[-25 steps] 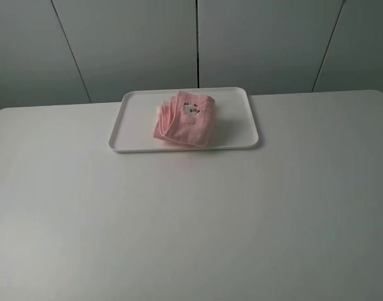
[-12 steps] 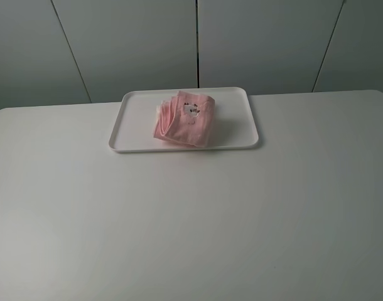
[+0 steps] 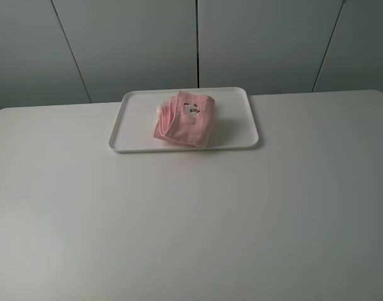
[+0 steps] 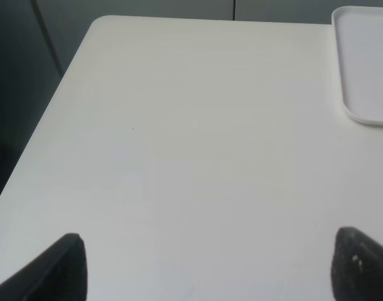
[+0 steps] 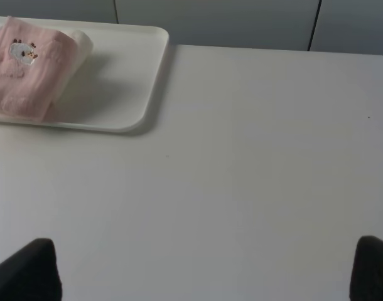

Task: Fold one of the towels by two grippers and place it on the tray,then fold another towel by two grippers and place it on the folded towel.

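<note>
Lying folded on the white tray (image 3: pixel 240 119) at the far middle of the counter (image 3: pixel 191 213), the pink towel (image 3: pixel 185 119) sits face-motif up on top of the cream towel (image 5: pixel 80 42), of which only an edge peeks out. Well apart from the tray, the left gripper (image 4: pixel 207 266) hangs over the bare near-left counter with its jaws spread wide and holding nothing. Likewise the right gripper (image 5: pixel 207 269) hangs over the near-right counter, jaws wide and empty.
</note>
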Robot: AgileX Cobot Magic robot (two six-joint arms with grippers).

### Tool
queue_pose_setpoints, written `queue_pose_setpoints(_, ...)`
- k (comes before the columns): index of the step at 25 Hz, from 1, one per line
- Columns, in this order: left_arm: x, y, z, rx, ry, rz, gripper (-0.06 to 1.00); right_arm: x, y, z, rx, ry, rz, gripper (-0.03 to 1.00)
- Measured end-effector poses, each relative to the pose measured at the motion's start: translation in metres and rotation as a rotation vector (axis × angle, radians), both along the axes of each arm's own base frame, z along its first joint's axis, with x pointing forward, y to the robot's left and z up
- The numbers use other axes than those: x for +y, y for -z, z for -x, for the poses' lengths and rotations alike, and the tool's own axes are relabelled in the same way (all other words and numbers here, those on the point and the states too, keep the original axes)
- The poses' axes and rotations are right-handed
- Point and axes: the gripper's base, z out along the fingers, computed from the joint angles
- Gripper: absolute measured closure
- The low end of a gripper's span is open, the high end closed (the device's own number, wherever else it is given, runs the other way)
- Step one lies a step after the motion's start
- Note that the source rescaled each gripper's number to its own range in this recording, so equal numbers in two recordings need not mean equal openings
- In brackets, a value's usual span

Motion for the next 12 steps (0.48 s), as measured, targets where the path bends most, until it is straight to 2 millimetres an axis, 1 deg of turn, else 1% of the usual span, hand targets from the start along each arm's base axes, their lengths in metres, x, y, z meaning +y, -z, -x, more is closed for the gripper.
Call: queue_pose_setpoints(12, 0.0, 0.0, 0.0, 0.0, 0.0, 0.0, -0.05, 0.0, 0.0, 0.0, 0.0, 0.001, -0.002, -0.03)
